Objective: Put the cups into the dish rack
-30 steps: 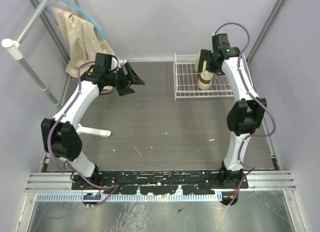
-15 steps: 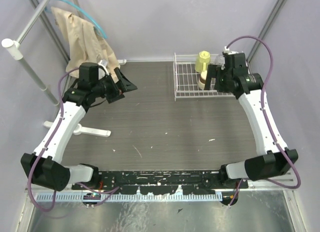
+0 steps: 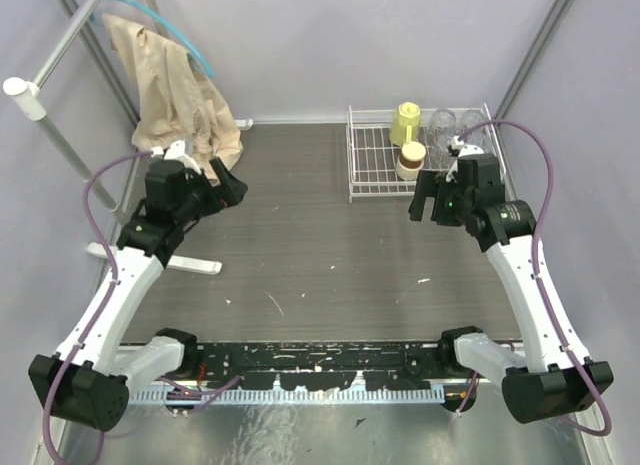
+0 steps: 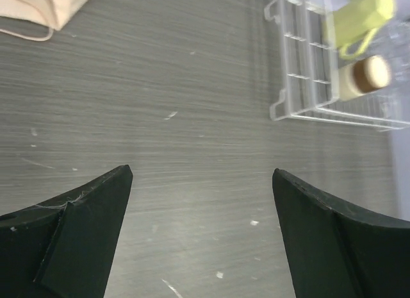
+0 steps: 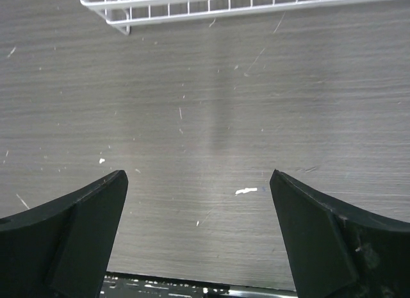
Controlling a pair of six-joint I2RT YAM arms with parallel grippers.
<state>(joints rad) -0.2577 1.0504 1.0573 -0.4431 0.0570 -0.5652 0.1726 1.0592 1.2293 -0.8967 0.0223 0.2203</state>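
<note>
Grey wood-grain table (image 3: 300,255) stretches under my arms, which have both drawn back. My right gripper (image 3: 428,205) has left the dish rack (image 3: 375,170) and my left gripper (image 3: 230,189) has moved to the left. Both gape wide, holding nothing. The mug (image 3: 406,123), brown cup (image 3: 409,163) and glasses (image 3: 455,123) sit in the rack, so loading looks finished.

Materials and finishes
Matt grey wood-grain tabletop (image 3: 300,240); white coated-wire rectangular dish rack (image 3: 378,167); soft, crumpled beige cloth (image 3: 178,90).
</note>
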